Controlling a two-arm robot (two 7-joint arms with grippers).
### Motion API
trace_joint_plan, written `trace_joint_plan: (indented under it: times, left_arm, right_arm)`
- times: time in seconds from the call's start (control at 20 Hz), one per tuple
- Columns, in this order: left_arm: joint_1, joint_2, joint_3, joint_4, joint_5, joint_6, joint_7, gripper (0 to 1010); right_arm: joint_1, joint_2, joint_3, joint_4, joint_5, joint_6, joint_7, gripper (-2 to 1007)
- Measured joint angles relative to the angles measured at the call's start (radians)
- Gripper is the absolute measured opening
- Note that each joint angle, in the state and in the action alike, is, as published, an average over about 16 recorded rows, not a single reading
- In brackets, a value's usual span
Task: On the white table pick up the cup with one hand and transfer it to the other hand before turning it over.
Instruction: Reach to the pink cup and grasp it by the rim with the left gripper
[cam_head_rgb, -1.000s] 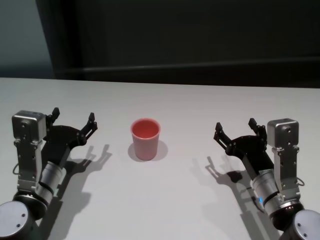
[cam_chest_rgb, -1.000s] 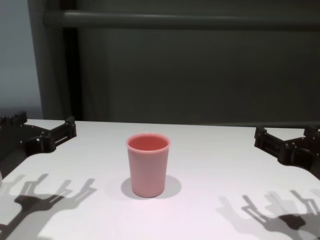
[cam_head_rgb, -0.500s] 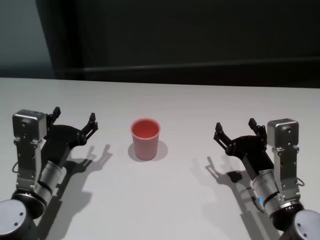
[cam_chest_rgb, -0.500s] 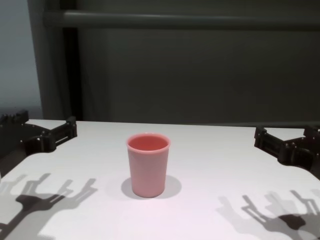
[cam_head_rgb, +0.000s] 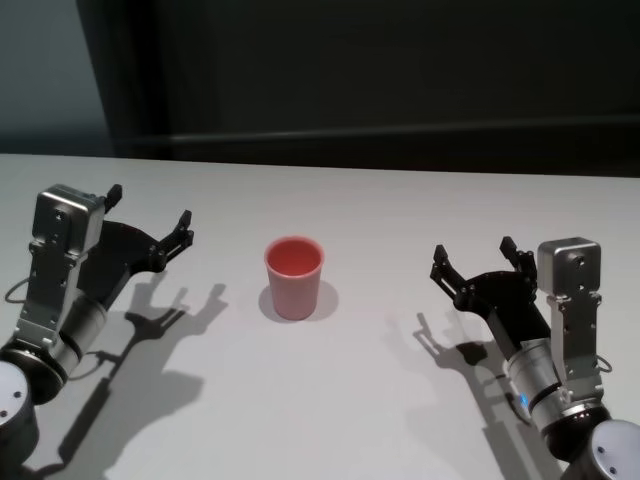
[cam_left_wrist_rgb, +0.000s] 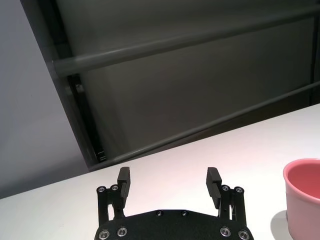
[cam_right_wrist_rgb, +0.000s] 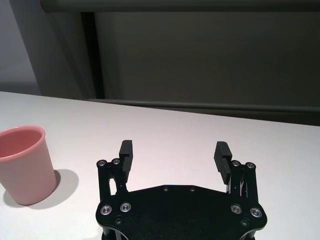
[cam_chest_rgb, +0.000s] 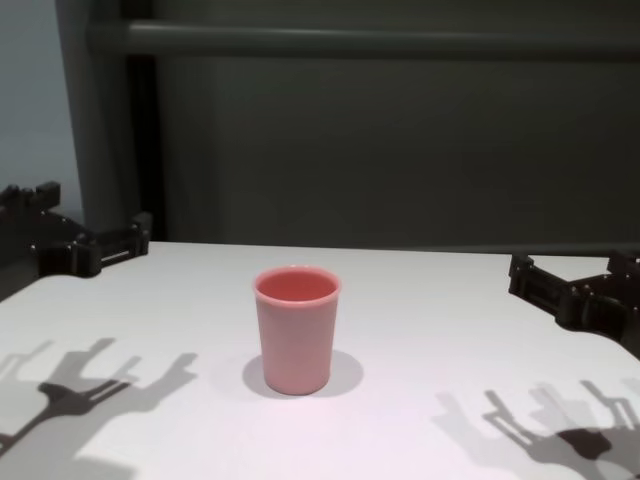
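The small pink plastic tumbler (cam_head_rgb: 295, 277) is seen upright at frame centre on the matte white tabletop (cam_head_rgb: 350, 400). The left gripper (cam_head_rgb: 150, 218) and right gripper (cam_head_rgb: 472, 262) are held spread and empty, well apart from it. Tipping is judged likely if its rim is clipped on approach.

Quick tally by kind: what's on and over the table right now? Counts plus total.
Pink cup, upright on the white table: 1
Black claws, both open and empty: 2 (left claw, right claw)
Total: 3
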Motion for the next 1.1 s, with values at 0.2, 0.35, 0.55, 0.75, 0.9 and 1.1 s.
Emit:
trace_joint_plan:
  times: [0.2,0.35,0.55,0.75,0.9,1.1]
  left_arm:
    - [-0.021,0.052,0.016,-0.032,0.057,0.026,-0.052,1001]
    - [-0.042,0.099,0.037,-0.058,0.103,0.040,-0.101,1001]
    - [-0.076,0.163,0.076,-0.090,0.160,0.055,-0.178,1001]
    - [-0.120,0.224,0.130,-0.115,0.208,0.062,-0.261,1001]
    - [-0.160,0.265,0.177,-0.128,0.241,0.066,-0.323,1001]
    - [-0.220,0.306,0.242,-0.138,0.281,0.072,-0.399,1001]
  right_arm:
    - [0.000,0.000,0.000,0.000,0.000,0.000,0.000,1002]
    - [0.000,0.000,0.000,0.000,0.000,0.000,0.000,1002]
    - [0.000,0.000,0.000,0.000,0.000,0.000,0.000,1002]
    - [0.000,0.000,0.000,0.000,0.000,0.000,0.000,1002]
    - [0.000,0.000,0.000,0.000,0.000,0.000,0.000,1002]
    - [0.000,0.000,0.000,0.000,0.000,0.000,0.000,1002]
